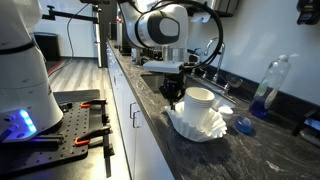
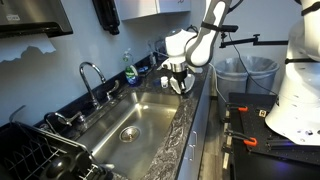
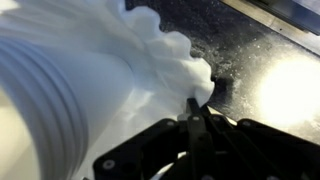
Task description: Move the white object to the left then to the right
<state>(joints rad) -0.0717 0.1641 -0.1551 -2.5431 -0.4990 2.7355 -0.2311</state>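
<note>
Table on the near side of the white pile is bare, w/ room to pass. Behind the pile: bottle, plus a small dark thing just beside its ruffles. Sink opens alongside, faucet at far rim. Tool pinches pile's edge, blocking that side.

Exterior views: we look along the counter from opposite ends, middle distance, sharing the arm. Wrist view: very near, past the gripper onto the white object.
</note>
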